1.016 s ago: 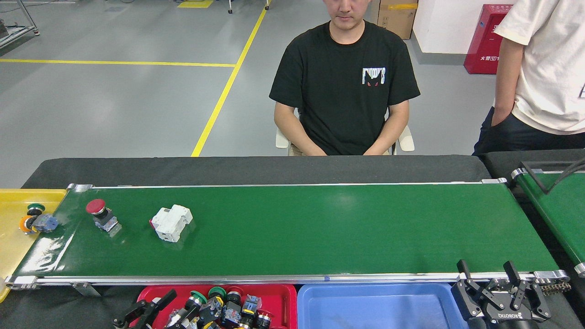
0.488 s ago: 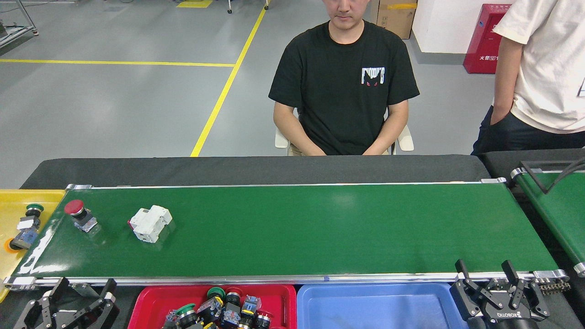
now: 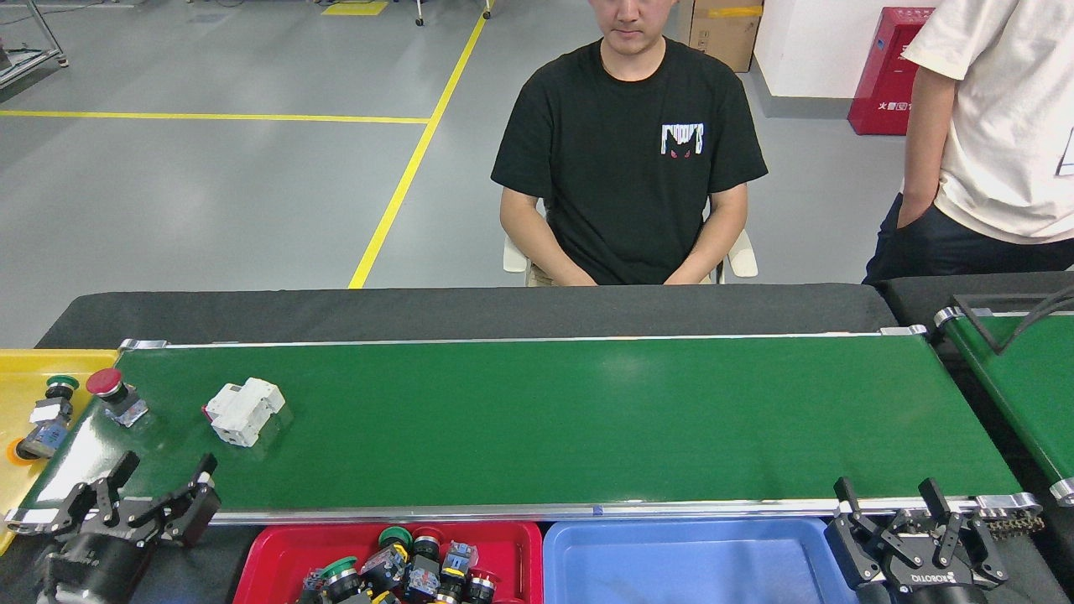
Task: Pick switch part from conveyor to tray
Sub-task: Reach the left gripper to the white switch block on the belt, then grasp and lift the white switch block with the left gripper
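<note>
Two end effectors flank the scene: the left end effector (image 3: 159, 491) spread wide and empty over the glossy dark-green conveyor (image 3: 554, 419) on the black-draped surface (image 3: 470, 310). A red-capped switch part (image 3: 115, 394) and white breaker block (image 3: 244, 411) ride nearby. The red tray (image 3: 277, 549) is cut off below. The right end effector (image 3: 889, 502) gapes, empty.

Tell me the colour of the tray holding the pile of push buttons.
Red, seen in the head view.
</note>
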Tool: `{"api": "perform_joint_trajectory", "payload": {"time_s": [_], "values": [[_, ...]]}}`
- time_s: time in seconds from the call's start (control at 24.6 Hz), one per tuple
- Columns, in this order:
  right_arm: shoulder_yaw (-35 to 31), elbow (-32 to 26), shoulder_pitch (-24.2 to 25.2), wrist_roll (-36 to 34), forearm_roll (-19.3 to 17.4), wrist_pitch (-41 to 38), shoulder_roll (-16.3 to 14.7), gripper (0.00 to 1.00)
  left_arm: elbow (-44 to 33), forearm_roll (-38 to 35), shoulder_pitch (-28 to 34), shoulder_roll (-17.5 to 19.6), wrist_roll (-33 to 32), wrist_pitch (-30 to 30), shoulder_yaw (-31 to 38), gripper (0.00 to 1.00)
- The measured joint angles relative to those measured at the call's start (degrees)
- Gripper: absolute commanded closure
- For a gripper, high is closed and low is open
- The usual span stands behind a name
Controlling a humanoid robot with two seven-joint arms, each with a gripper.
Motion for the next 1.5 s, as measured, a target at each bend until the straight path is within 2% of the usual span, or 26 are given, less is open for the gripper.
{"api": "perform_joint_trajectory", "payload": {"time_s": [0.28, 0.41, 0.53, 0.57, 0.69, 0.77, 0.93, 0.98, 1.1, 1.22, 1.38, 1.5], "values": [[0.0, 0.0, 0.0, 0.0, 0.0, 0.0, 0.0, 0.00, 9.7, -0.1, -6.1, 0.3, 0.2, 2.2, -1.1, 0.00], [0.0, 0.0, 0.0, 0.0, 0.0, 0.0, 0.0, 0.00, 15.6, -0.1, -10.2, 1.9, 0.7, 6.5, -5.5, 0.00], [0.0, 0.0, 0.0, 0.0, 0.0, 0.0, 0.0, 0.00, 23.1, -0.1, -15.1, 2.7, 4.2, 14.0, -11.1, 0.03], [0.0, 0.0, 0.0, 0.0, 0.0, 0.0, 0.0, 0.00, 25.7, -0.1, -16.7, 2.8, 5.8, 16.3, -12.9, 0.09], [0.0, 0.0, 0.0, 0.0, 0.0, 0.0, 0.0, 0.00, 31.3, -0.1, -20.0, 2.8, 10.2, 21.0, -16.3, 0.45], [0.0, 0.0, 0.0, 0.0, 0.0, 0.0, 0.0, 0.00, 32.5, -0.1, -20.4, 2.8, 12.7, 22.5, -16.7, 0.64], [0.0, 0.0, 0.0, 0.0, 0.0, 0.0, -0.1, 0.00, 32.8, -0.1, -20.3, 2.7, 14.7, 23.1, -17.0, 0.82], [0.0, 0.0, 0.0, 0.0, 0.0, 0.0, -0.3, 0.00, 32.6, 0.0, -20.1, 2.7, 14.9, 23.2, -17.1, 0.84], [0.0, 0.0, 0.0, 0.0, 0.0, 0.0, -0.7, 0.00, 29.8, 0.0, -18.5, 2.7, 15.2, 22.0, -17.4, 0.87], [0.0, 0.0, 0.0, 0.0, 0.0, -0.1, -0.7, 0.00, 22.1, 0.0, -14.1, 2.2, 15.3, 19.7, -17.7, 0.87], [-0.4, 0.0, 0.0, 0.0, 0.0, -0.4, -0.7, 0.00, 5.9, 0.0, -5.9, 1.3, 14.3, 14.4, -18.9, 0.86], [-1.1, 0.0, 0.0, 0.0, 0.0, -0.4, -1.0, 0.00, -8.0, 0.0, 0.2, -1.5, 11.5, 8.4, -22.4, 0.85]]}}
